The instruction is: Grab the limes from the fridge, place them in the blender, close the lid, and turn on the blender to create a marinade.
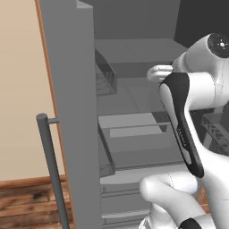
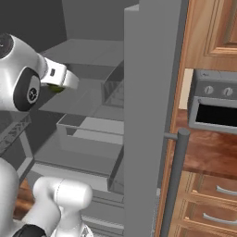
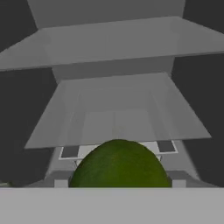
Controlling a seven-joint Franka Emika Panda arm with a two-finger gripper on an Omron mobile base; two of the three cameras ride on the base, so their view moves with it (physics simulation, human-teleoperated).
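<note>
Looking down the hand view, I have one lime dead ahead and very close, sitting low in the middle of the picture right where my tool has closed. Being round, it has no long axis to line up with, and the move ahead, as I judge it, is simply to carry it out of the fridge. The lime's lower half is cut off at the bottom of the view, but the pads flank it. The tool stands wide apart, and the lime is gripped in it.

From the right base view, the tool is reached into the open fridge at the level of an upper shelf, with a sliver of green just under the white hand. In the left base view my own forearm covers most of the hand, and only a white stub of it pokes out over the shelf.

Beyond the lime, shelves run back to the rear wall. I cannot make out a second lime anywhere.
</note>
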